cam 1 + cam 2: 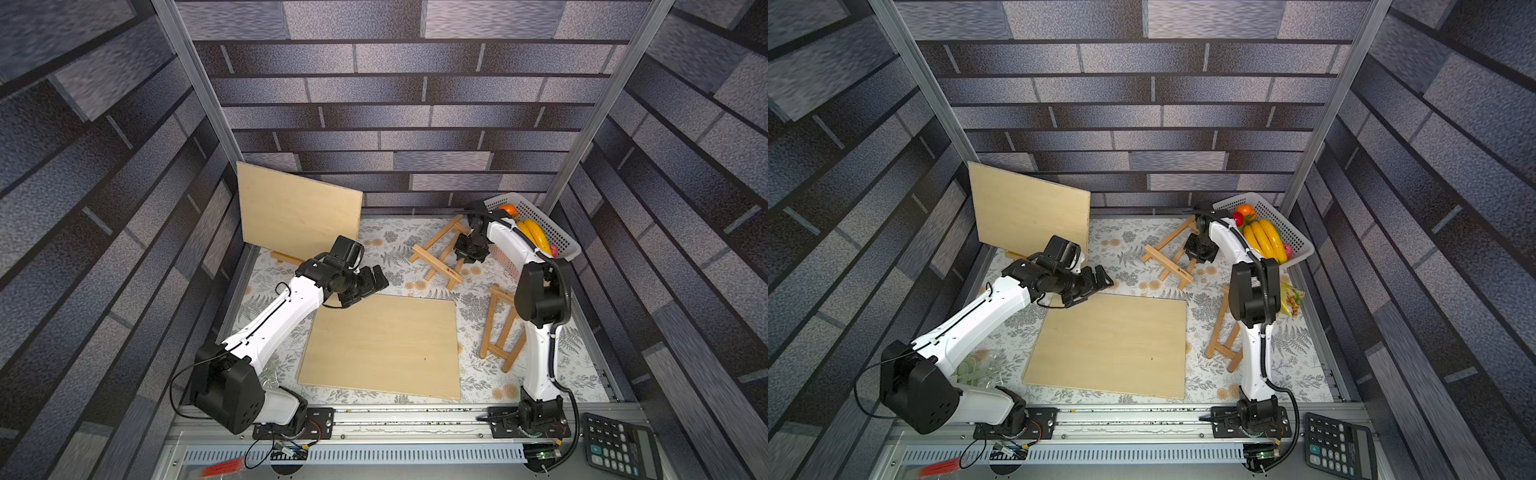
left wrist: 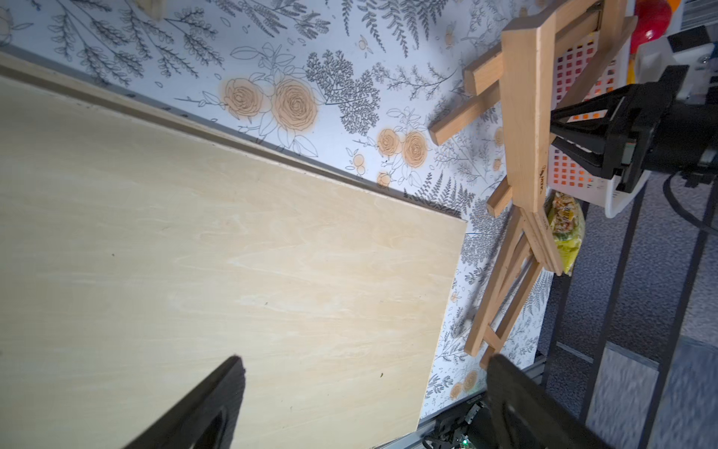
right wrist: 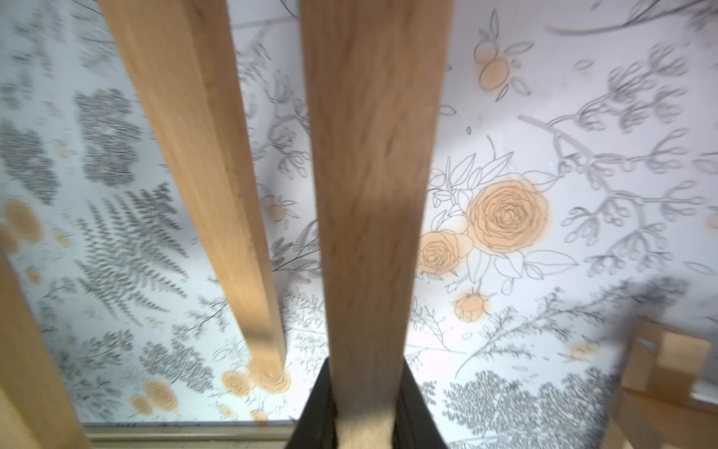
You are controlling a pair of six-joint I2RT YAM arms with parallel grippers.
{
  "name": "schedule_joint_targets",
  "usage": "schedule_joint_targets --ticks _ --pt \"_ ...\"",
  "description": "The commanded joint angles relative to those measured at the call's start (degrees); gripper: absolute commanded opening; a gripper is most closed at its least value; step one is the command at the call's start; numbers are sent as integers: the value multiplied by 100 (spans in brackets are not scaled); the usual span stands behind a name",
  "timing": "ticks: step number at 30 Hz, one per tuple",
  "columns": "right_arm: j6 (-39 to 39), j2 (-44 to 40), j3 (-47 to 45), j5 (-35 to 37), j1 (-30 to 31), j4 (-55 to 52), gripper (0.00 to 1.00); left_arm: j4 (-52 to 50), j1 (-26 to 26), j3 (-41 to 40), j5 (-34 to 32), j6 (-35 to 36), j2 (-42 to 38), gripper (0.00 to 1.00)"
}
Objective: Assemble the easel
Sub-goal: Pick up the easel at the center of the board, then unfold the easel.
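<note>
A wooden easel frame [image 1: 434, 264] [image 1: 1169, 266] [image 2: 524, 116] stands tilted on the floral mat at the back, right of centre. My right gripper [image 1: 467, 249] [image 1: 1200, 249] [image 3: 365, 388] is shut on one of its slats [image 3: 373, 194], and a second slat [image 3: 202, 175] runs beside it. Another easel frame [image 1: 500, 328] [image 1: 1225, 332] [image 2: 505, 280] lies flat by the right arm. My left gripper [image 1: 376, 280] [image 1: 1100, 282] [image 2: 365, 361] hangs open and holds nothing, above the far left corner of a flat plywood board [image 1: 382, 345] [image 1: 1113, 345] [image 2: 194, 252].
A second board [image 1: 297, 212] [image 1: 1030, 208] leans upright at the back left, with a wooden piece [image 1: 284, 257] under its lower edge. A white basket [image 1: 544, 232] [image 1: 1287, 224] of toy fruit sits at the back right. A snack bag [image 1: 1291, 299] lies beside it. A calculator [image 1: 619, 444] rests at the front right.
</note>
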Motion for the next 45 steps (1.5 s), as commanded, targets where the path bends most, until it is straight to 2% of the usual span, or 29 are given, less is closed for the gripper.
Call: schedule_joint_targets --ticks 1,8,13,23,30,34,39,45 --pt "-115 -926 -41 364 230 -144 0 388 -76 337 306 -382 167 97" --pt "176 -1871 -876 814 893 -208 0 816 -259 671 457 -896 406 96" --pt "549 -2233 -1346 844 1350 -87 0 687 -400 936 441 -935 595 95" --pt "817 -2357 -1230 817 1941 -168 0 187 -521 1105 106 -887 736 92" --pt "878 -2283 -1110 1015 2123 -332 0 -124 -565 1280 -111 -785 843 89" --pt "850 -2309 -974 1847 2182 -581 0 -436 -566 1303 -297 -770 747 90" --pt "906 -2555 -1113 2813 2220 -155 0 -605 -449 1205 -358 -934 447 91" --pt "751 -2588 -1108 3220 2392 548 0 -511 -489 1291 -515 -1126 429 91"
